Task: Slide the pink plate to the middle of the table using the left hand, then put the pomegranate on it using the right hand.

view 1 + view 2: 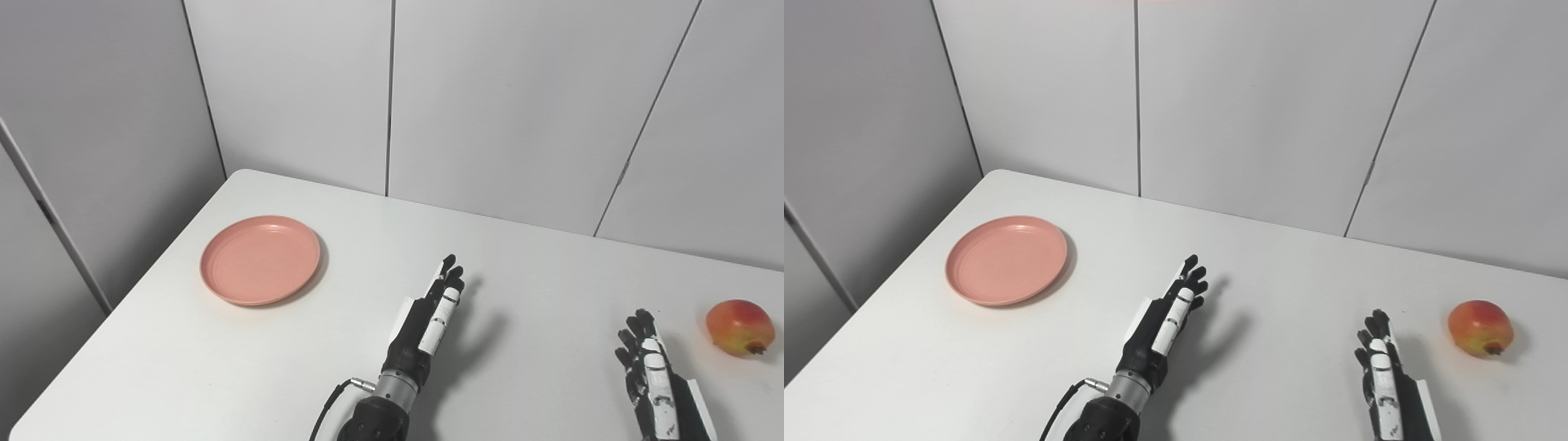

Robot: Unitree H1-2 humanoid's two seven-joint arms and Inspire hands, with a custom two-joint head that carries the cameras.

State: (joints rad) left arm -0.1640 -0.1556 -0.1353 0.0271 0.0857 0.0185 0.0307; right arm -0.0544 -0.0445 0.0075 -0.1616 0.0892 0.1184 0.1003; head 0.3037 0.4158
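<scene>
right hand point(658, 380) cut off at bottom edge; table point(184, 367) corners cropped

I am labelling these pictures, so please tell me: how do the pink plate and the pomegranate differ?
The pink plate is flat, wide and evenly pink; the pomegranate is rounded, smaller across, and red with yellow patches. The plate lies at the table's left side, beyond the left hand; the pomegranate lies far right, beside the right hand. Both rest on the white table, untouched.

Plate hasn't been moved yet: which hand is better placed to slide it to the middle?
Left. The left hand is open above the table's middle, on the plate's side, holding nothing. The right hand, also open, sits far across beside the pomegranate.
</scene>
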